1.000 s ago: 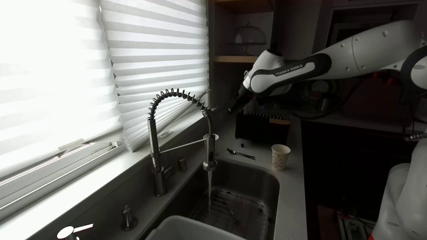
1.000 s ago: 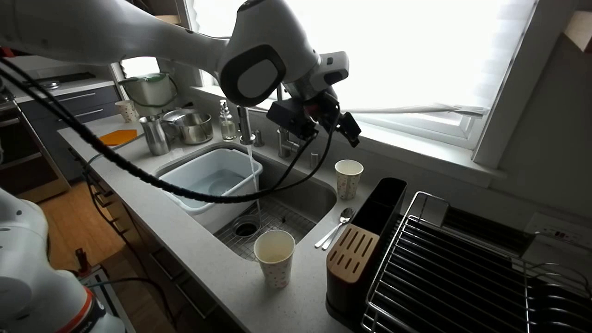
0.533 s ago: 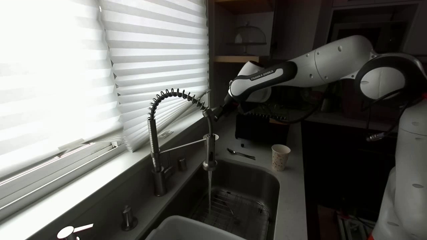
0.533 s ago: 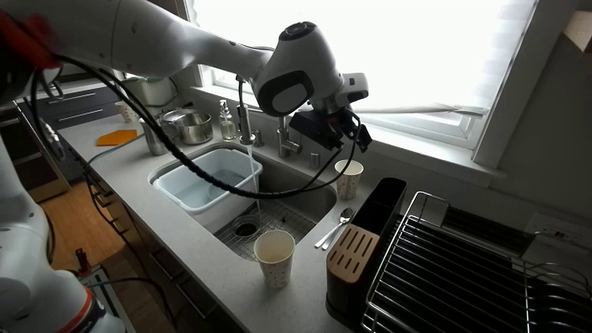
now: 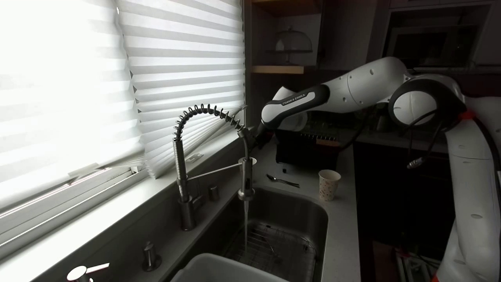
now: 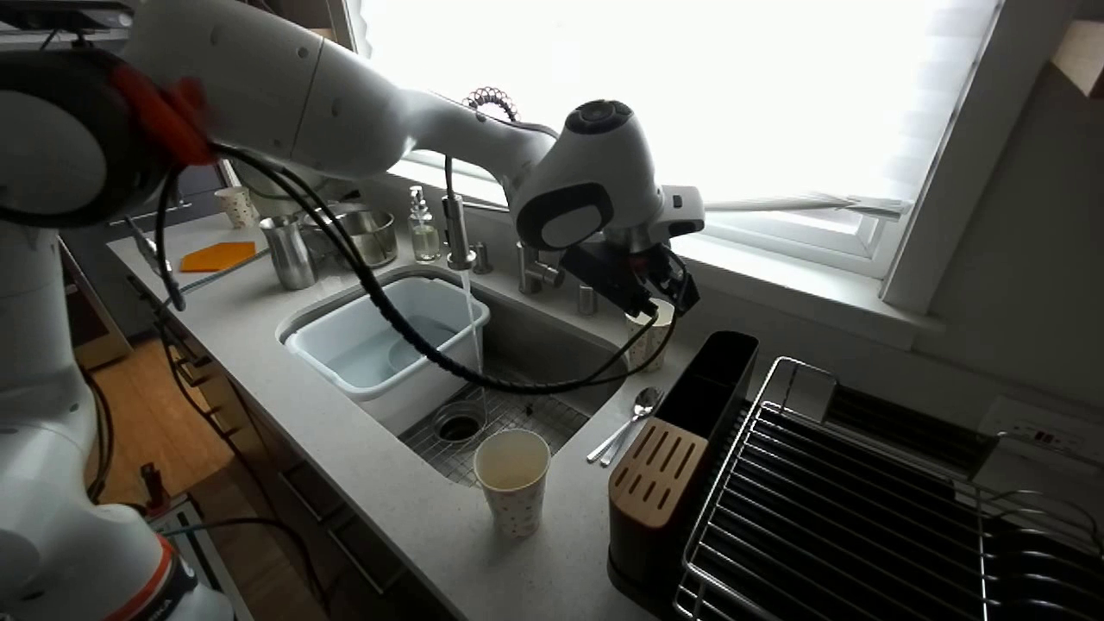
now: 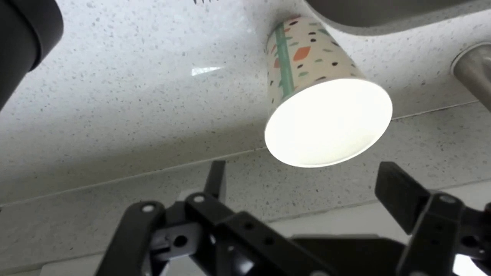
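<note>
The black two-fingered gripper [image 7: 303, 178] stands with its jaws spread wide, holding nothing, above the pale speckled stone counter [image 7: 134, 96]. Nearest to it is an upright white paper cup with coloured flecks and a green stripe [image 7: 314, 88], set on the counter just beside the rounded corner of the grey steel sink [image 7: 376, 11]; the fingers stand apart from it. In the wrist view the cup's rim lies ahead of the fingertips and off-centre: its edge lines up with one finger, while a wider gap opens toward the other. Room is tight behind the cup, where the low grey stone upstand [image 7: 115, 214] runs close, and a short brushed-metal cylinder [image 7: 475, 73] stands near it along the sink's edge. On the opposite side a strip of counter separates the cup from the long black cutlery holder with a slotted wooden top [image 6: 677, 457], and two pieces of shiny metal cutlery [image 6: 645, 400] lie just beside that holder. A second flecked paper cup [image 6: 513, 483] stands by the sink's edge, well apart from the gripper. In an exterior view a thick black cable [image 6: 431, 354] hangs in a loop over the sink and passes in front of the nearest cup
</note>
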Action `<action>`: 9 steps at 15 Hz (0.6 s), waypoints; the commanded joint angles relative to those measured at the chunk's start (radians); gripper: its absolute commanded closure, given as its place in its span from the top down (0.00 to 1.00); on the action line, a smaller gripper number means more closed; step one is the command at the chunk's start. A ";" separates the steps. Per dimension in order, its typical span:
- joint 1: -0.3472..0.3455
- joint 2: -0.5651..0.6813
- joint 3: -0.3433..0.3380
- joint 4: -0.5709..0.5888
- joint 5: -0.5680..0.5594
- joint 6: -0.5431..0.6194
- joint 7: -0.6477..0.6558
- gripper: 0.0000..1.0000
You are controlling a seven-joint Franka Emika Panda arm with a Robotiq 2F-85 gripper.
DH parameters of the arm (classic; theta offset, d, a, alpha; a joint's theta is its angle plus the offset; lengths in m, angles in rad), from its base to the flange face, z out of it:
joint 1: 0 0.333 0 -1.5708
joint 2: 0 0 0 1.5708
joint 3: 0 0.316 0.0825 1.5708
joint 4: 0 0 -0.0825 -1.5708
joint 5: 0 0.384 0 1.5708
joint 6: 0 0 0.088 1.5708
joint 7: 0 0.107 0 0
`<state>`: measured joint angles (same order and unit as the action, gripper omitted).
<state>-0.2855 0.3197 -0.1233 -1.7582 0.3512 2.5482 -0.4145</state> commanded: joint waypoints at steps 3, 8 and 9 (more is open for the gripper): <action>-0.057 0.067 0.050 0.042 0.018 -0.028 -0.018 0.74; -0.076 0.086 0.065 0.045 0.013 -0.037 -0.019 0.35; -0.079 0.088 0.069 0.043 0.014 -0.038 -0.020 0.26</action>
<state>-0.3350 0.3895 -0.0798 -1.7335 0.3513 2.5448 -0.4145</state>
